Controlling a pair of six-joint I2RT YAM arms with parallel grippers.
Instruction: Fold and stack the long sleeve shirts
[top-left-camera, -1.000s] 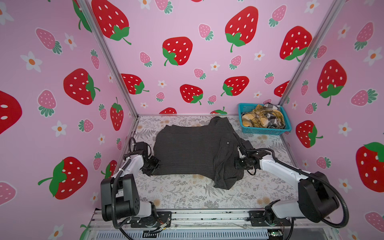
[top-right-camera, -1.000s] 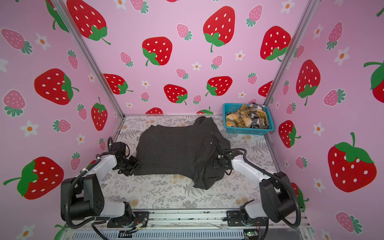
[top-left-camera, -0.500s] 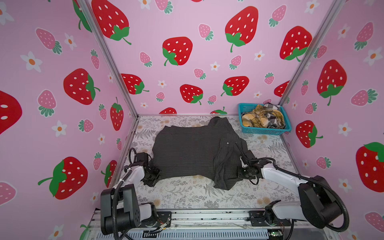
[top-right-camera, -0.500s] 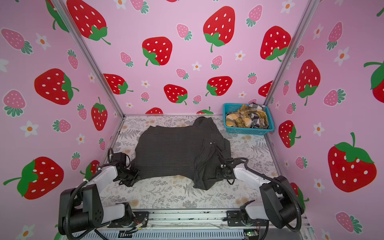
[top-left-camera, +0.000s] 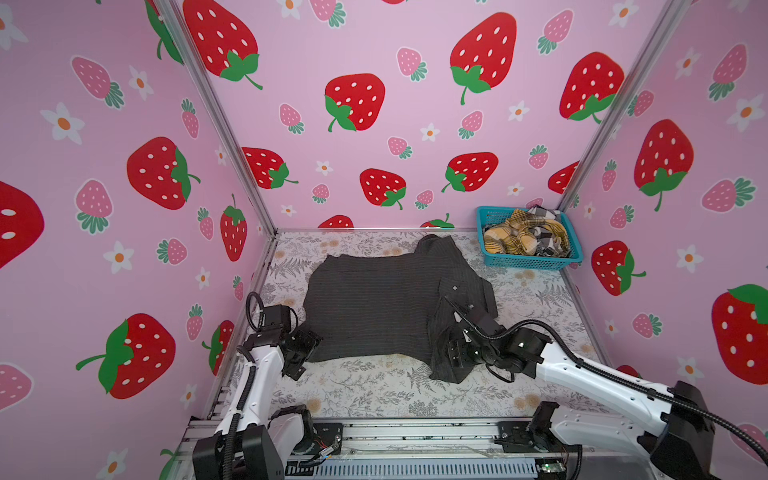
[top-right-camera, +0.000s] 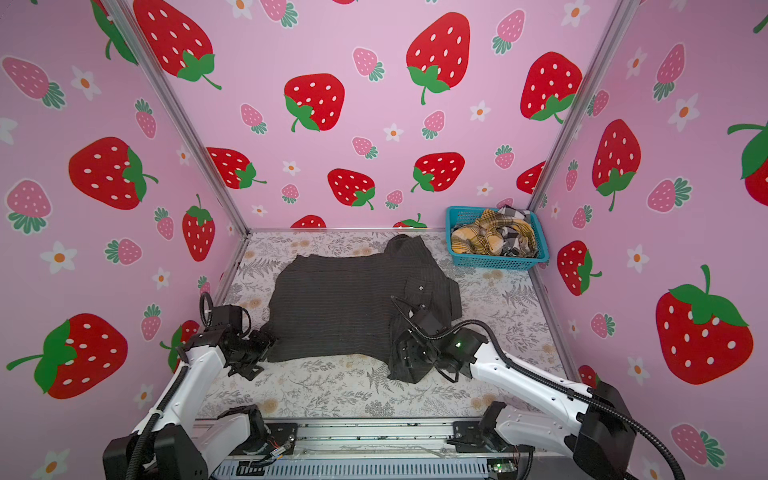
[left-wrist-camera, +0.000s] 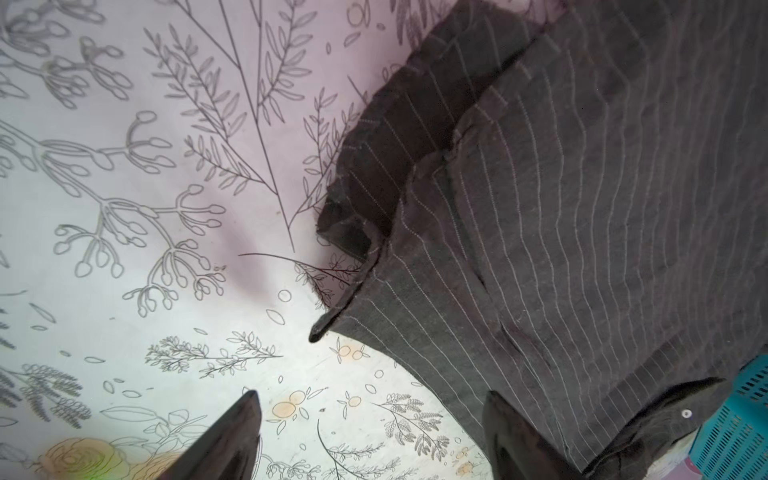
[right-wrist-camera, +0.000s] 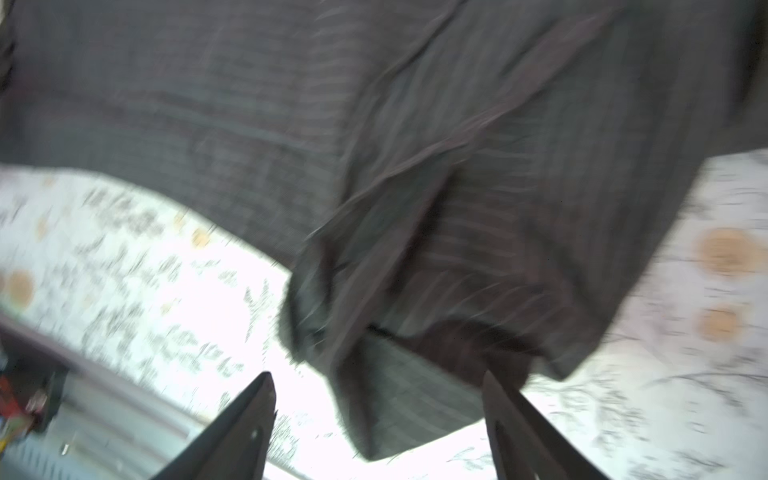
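Early stage: the charcoal pinstriped shirt (top-left-camera: 374, 307) lies spread on the bench (top-left-camera: 374, 390), one side bunched and no tidy fold yet. The yellow plaid shirt (top-left-camera: 505, 243) and checked shirt (top-left-camera: 542, 214) sit crumpled in the turquoise basket (top-left-camera: 528, 262). The left jaws and right jaws gape empty at its near corners. No writing is readable

The white left arm (top-left-camera: 262, 370) and white right arm (top-left-camera: 590, 378) stretch low and forward, black left tool (left-wrist-camera: 372, 415) and black right tool (right-wrist-camera: 376, 390) both with jaws spread wide.
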